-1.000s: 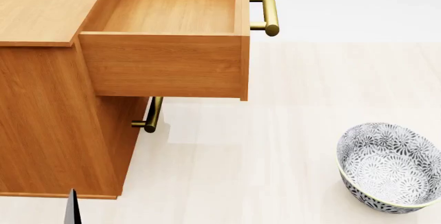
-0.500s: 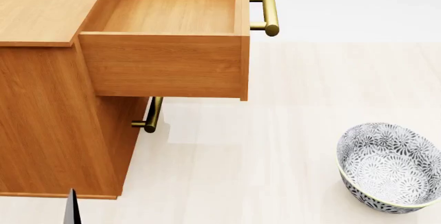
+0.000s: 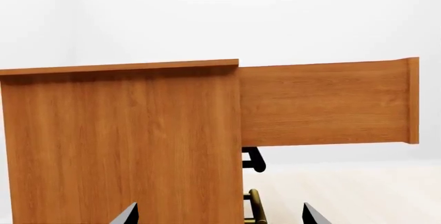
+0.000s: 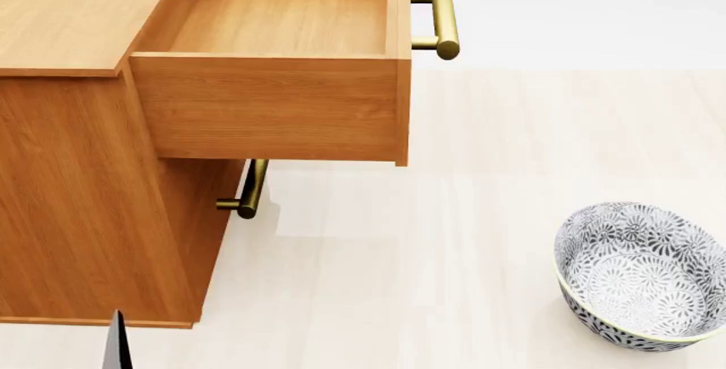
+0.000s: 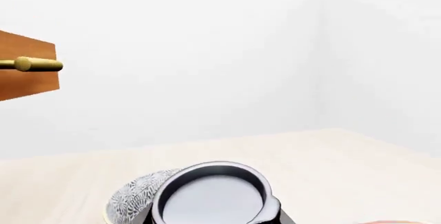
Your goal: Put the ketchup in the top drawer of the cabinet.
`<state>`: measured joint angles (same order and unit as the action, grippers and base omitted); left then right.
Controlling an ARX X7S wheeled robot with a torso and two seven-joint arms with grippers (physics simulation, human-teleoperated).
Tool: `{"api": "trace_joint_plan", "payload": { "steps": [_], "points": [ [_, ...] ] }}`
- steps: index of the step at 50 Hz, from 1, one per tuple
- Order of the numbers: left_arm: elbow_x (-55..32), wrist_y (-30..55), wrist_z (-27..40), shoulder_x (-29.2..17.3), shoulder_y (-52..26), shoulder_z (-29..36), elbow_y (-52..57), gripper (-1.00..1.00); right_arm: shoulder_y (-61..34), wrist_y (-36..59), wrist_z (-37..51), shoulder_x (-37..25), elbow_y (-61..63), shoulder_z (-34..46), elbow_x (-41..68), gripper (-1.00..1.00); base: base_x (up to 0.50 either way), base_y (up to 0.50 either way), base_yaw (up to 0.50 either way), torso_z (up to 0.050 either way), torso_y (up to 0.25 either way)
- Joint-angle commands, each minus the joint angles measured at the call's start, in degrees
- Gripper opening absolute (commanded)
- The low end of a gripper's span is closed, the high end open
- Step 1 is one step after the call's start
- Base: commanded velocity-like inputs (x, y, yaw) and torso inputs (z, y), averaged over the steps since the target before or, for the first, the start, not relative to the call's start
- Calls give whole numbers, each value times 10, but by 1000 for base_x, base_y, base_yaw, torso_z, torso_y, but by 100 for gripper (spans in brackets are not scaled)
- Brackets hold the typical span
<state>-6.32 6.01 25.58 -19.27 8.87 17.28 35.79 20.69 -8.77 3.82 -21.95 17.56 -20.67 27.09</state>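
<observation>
Orange-brown wood grain on cabinet [image 4: 68, 207] and drawer [image 4: 272, 105], upper left of head view. Brass handle [image 4: 445, 20] at top centre, another brass handle [image 4: 247, 190] left of centre. Grey-white floral pattern on bowl [image 4: 641, 275], pale yellowish rim, lower right. Pale cream floor [image 4: 454, 216]. Black fingertip [image 4: 118, 343] at bottom left.

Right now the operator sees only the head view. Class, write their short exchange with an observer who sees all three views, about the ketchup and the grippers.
Operator: I see no ketchup. Where is it?
Observer: The right wrist view shows what looks like the ketchup, silver top up, close to the camera, before the bowl.
Operator: Is the left gripper free?
Observer: Yes. The left gripper is open with nothing between its fingers, facing the cabinet side.
</observation>
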Motion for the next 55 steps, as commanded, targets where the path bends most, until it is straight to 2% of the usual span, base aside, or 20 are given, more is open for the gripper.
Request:
{"api": "trace_joint_plan", "payload": {
  "steps": [1,11,20,39,48,55],
  "points": [
    [-4,2,2,-2,-1,0,2,100,-1,101,65,-51,146,-31,15,-100,0,0,0,0,0],
    [-6,3,5,-4,0,-1,6,100,-31,184,117,-115,249,-71,71,-100,0,0,0,0,2],
    [-4,1,7,-6,0,1,5,100,-54,241,163,-180,321,-144,150,-100,0,0,0,0,0],
    [-6,3,11,-9,-1,3,8,100,-80,261,215,-242,381,-248,262,-100,0,0,0,0,0],
    [-7,-1,12,-10,0,4,7,100,-123,252,237,-275,384,-230,296,-100,0,0,0,0,0],
    [-8,1,13,-12,0,5,9,100,-224,239,281,-328,372,-140,341,-100,0,0,0,0,0]
  ]
}}
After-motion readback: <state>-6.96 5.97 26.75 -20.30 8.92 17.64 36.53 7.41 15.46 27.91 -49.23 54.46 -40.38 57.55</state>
